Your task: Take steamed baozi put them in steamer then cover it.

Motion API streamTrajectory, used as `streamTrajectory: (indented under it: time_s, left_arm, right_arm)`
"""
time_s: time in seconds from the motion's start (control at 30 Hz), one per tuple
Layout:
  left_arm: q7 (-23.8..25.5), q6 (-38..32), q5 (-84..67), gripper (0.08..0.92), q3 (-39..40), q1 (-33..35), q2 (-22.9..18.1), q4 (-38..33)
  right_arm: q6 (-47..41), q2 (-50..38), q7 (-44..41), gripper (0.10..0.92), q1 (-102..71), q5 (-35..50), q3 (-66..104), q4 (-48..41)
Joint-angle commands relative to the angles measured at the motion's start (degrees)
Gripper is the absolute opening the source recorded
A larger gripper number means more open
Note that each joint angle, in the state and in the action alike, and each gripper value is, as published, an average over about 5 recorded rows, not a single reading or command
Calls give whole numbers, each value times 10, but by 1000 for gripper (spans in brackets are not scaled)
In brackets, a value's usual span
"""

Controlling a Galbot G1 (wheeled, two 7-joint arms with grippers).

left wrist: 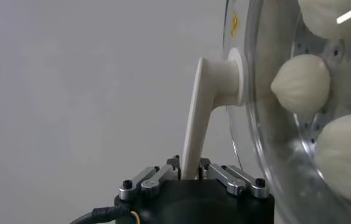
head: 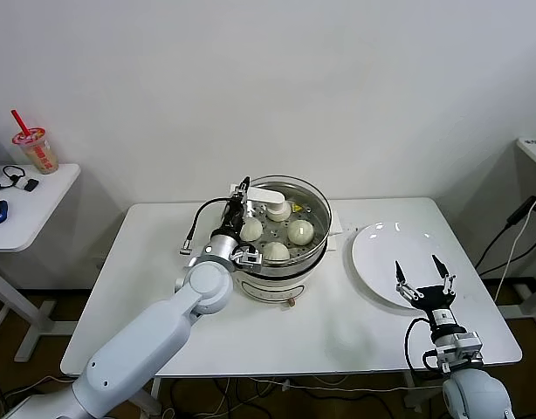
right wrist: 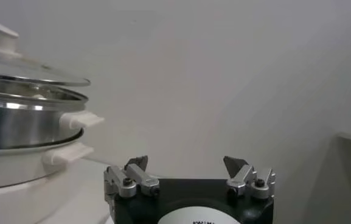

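Note:
The steamer [head: 278, 271] is a shiny steel pot on a white base, standing mid-table. Its glass lid [head: 305, 194] lies over it, and several cream-white steamed baozi [head: 300, 231] show through the glass on the perforated tray. My left gripper [head: 244, 194] is shut on the lid's white handle [head: 268, 197]. In the left wrist view the fingers [left wrist: 188, 167] pinch the handle [left wrist: 202, 103], with a baozi [left wrist: 302, 83] behind the glass [left wrist: 266, 122]. My right gripper [head: 423, 272] hangs open over the near edge of the plate. It holds nothing [right wrist: 187, 164], and the steamer [right wrist: 17, 125] is off to one side.
A bare white round plate [head: 381, 253] lies right of the steamer on the white table [head: 338, 332]. A small side table [head: 41, 196] at the far left carries a drink cup [head: 37, 150]. Cables hang at the right edge.

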Motion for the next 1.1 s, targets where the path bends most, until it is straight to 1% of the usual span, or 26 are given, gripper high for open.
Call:
streamTrajectory:
  time_s: [0.03,0.27,0.37,0.47,0.57,0.77,0.97,1.1]
  left_arm:
    - [4,-36,18,228,-56,34,89,-92]
    - [-1,-63,-27,228,-167,107,169,-129]
    - [-10,-81,-47,228,-214,145,204,-132]
    - [-26,-104,-62,228,-254,183,226,-124]
    - [-43,-124,-65,228,-295,216,233,-110]
    - [-65,-170,-66,228,-368,249,229,-65]
    - [-82,-231,-71,228,-416,277,231,-31]
    - [-114,-281,-60,228,-434,282,226,16]
  right_arm:
    - [-1,-8,0,823,4,0,-2,-2]
    - [0,-14,-1,823,4,1,-4,-8]
    - [0,-16,-2,823,6,2,-6,-10]
    - [0,-18,-2,823,11,2,-9,-13]
    - [0,-19,-2,823,17,2,-12,-16]
    - [1,-21,-3,823,21,2,-14,-20]
    - [2,-26,-3,823,23,3,-13,-27]
    - [2,-29,-4,823,25,3,-14,-30]
